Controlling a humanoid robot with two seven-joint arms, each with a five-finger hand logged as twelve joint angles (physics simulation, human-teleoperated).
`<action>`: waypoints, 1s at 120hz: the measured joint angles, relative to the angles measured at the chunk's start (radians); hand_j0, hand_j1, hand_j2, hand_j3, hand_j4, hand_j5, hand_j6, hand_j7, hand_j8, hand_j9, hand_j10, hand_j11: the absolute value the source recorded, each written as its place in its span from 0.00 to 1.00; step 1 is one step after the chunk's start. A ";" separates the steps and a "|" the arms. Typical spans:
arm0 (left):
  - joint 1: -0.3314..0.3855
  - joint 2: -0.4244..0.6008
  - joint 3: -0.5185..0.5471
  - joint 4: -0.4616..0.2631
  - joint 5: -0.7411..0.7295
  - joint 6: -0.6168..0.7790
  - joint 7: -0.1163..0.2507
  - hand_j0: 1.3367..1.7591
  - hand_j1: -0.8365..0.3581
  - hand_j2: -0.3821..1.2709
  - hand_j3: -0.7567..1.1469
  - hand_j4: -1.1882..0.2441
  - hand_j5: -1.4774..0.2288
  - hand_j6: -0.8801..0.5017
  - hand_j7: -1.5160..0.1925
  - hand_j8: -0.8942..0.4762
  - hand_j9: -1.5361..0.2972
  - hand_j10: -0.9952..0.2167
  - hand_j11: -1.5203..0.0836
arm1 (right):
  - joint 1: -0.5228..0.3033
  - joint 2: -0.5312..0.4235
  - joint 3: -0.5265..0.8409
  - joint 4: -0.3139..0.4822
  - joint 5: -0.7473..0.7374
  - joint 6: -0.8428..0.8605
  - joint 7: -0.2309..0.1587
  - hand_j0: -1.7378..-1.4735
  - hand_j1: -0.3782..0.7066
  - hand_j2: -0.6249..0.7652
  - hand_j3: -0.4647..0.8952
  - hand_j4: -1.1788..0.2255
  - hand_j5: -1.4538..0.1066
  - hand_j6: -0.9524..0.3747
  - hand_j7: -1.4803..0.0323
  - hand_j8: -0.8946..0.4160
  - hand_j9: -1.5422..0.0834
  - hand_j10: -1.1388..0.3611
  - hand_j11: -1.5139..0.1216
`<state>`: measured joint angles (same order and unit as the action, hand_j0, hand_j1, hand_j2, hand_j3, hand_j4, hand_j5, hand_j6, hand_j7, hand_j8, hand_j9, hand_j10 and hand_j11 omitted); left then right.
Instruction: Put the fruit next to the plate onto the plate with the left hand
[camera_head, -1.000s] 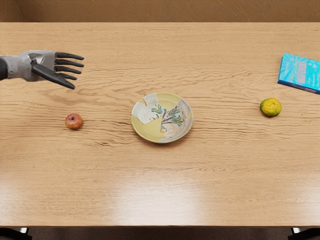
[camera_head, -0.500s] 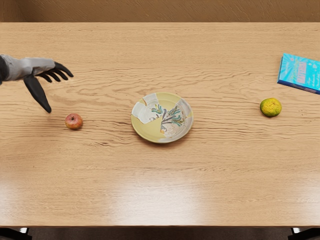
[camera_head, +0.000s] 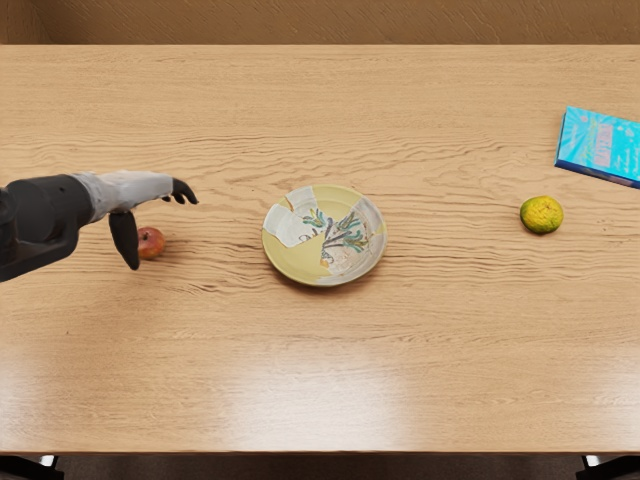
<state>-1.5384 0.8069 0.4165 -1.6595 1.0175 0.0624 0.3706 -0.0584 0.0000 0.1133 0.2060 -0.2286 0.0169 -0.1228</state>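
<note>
A small red apple lies on the wooden table, left of the yellow patterned plate. My left hand reaches in from the left edge and hovers right over the apple, partly covering its left side. The thumb hangs down on the apple's left, the other fingers curl forward above it, and nothing is grasped. A yellow-green citrus fruit sits far to the right of the plate.
A blue book lies at the right edge of the table, behind the citrus. The right arm does not show.
My left hand has come down and to the right, from the upper left of the table to directly over the apple. The forearm now shows more. Apple, plate and citrus have stayed put.
</note>
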 joint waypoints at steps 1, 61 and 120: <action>0.000 0.000 0.004 0.000 0.005 0.005 0.000 0.76 0.74 0.26 0.40 0.65 0.67 0.45 0.70 0.47 0.66 0.61 0.74 | 0.000 0.000 0.000 0.000 0.000 0.000 0.000 0.30 0.06 0.44 0.34 0.82 0.90 0.69 0.95 0.66 0.92 0.74 0.90; 0.034 -0.096 0.116 0.061 0.186 0.083 0.003 0.76 0.74 0.26 0.40 0.65 0.67 0.45 0.70 0.47 0.66 0.61 0.74 | 0.000 0.000 0.000 0.000 0.000 0.000 0.000 0.30 0.06 0.44 0.34 0.82 0.90 0.69 0.95 0.66 0.92 0.74 0.90; 0.067 -0.191 0.134 0.211 0.166 0.043 0.002 0.76 0.74 0.26 0.40 0.65 0.67 0.45 0.70 0.47 0.66 0.61 0.74 | 0.000 0.000 0.000 0.000 0.000 0.000 0.000 0.30 0.06 0.44 0.34 0.82 0.90 0.69 0.95 0.66 0.92 0.74 0.90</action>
<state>-1.4715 0.6159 0.5508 -1.4483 1.1831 0.1051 0.3725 -0.0584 0.0000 0.1134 0.2058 -0.2286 0.0169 -0.1228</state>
